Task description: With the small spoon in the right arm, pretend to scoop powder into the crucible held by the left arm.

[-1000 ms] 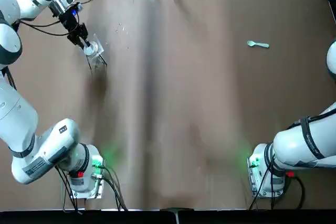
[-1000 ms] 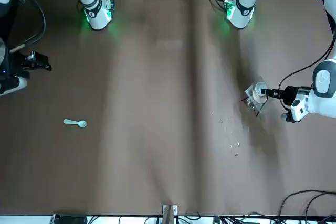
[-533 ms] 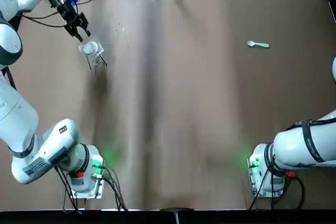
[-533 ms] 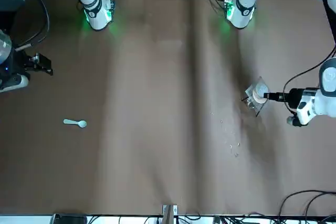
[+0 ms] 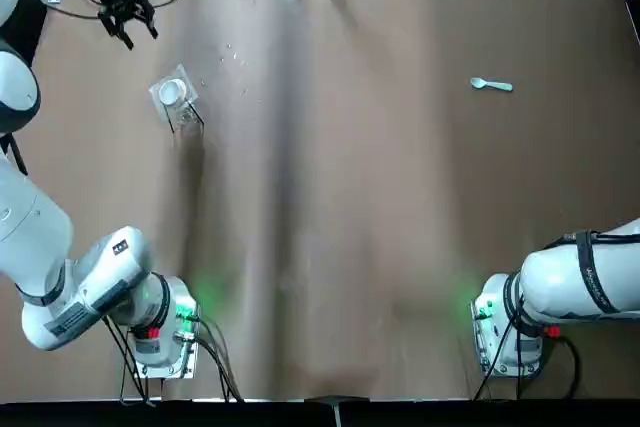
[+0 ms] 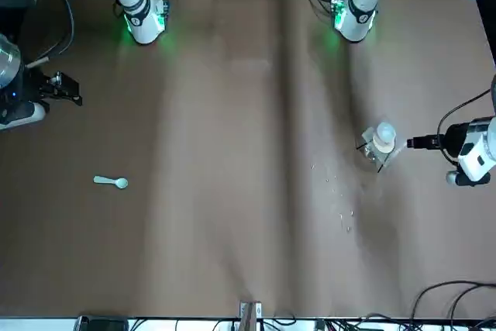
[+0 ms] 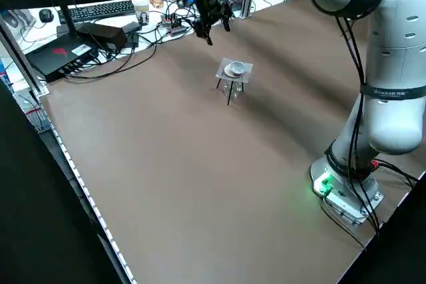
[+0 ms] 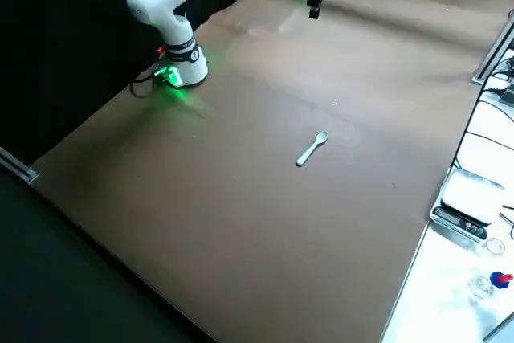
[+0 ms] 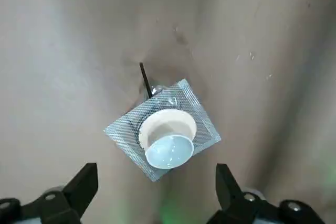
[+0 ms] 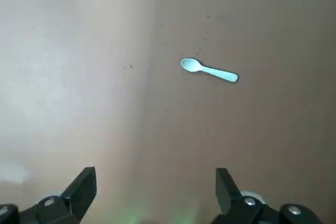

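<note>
Crucible (image 5: pixel 171 93) seated on mesh stand (image 9: pixel 202 127), far left of table, near left gripper (image 6: pixel 411 143), fingers spread, backing away after letting go. Small spoon (image 5: pixel 491 85) flat at far right, well apart from right gripper (image 6: pixel 74 89), likewise spread and empty.

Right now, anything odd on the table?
Small white specks lie scattered on the brown cloth near the wire-mesh stand bearing the small white crucible, like a spill. Also, the pale blue plastic spoon lies loose on it; left gripper and right gripper are both open, empty.
</note>
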Action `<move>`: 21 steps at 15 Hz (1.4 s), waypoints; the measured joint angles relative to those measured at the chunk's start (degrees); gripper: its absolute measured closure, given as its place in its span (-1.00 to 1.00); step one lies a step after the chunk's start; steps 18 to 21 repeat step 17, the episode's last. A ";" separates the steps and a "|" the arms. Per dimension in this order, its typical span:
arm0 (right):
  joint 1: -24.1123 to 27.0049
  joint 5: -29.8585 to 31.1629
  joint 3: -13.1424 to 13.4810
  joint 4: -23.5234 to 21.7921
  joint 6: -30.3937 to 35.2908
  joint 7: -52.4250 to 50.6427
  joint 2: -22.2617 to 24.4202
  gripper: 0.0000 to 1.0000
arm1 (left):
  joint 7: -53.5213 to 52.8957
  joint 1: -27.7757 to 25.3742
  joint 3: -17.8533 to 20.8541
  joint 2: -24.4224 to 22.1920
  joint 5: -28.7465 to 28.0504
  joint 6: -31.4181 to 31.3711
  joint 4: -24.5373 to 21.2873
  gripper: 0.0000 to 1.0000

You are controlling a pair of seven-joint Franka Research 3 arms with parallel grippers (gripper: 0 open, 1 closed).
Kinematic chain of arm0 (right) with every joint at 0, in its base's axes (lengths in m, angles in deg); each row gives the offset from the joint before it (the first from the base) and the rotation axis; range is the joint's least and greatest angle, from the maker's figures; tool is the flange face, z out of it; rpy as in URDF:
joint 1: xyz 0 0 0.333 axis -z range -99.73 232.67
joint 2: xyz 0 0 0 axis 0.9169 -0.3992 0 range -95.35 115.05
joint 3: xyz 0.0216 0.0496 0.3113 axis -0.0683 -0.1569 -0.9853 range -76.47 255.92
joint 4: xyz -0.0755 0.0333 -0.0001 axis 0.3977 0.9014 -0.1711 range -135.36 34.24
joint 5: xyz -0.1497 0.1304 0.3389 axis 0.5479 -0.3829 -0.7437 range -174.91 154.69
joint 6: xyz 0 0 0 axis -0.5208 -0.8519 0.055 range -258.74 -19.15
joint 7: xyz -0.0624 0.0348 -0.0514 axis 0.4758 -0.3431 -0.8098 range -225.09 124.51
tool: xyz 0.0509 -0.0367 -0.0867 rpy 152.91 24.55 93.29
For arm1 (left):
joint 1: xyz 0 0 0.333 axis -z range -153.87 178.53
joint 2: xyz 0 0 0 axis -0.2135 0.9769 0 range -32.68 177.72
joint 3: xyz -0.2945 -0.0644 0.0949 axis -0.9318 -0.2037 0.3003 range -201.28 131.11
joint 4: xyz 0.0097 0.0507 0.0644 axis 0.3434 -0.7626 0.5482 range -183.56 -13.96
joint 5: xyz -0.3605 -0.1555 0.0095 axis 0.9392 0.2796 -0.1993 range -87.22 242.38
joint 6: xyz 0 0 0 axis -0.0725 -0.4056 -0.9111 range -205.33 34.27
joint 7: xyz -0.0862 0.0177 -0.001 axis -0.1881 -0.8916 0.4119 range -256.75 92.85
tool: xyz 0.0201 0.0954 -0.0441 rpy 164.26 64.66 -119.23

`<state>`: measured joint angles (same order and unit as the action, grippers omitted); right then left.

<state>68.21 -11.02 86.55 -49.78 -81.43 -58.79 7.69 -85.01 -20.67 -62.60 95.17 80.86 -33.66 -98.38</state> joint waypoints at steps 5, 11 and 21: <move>0.00 -0.07 0.00 -0.25 -1.14 0.00 0.02 -1.00 | 9.17 3.99 -2.90 -5.56 -6.06 0.02 4.10 -1.00; 0.00 -0.09 -0.02 -2.80 -2.14 0.00 1.45 -1.00 | 11.43 24.27 15.86 -17.82 -5.45 1.86 4.30 -1.00; 0.00 -0.09 -0.04 -4.05 -2.54 0.00 2.50 -1.00 | 10.85 28.57 18.23 -20.85 -5.51 2.37 0.25 -1.00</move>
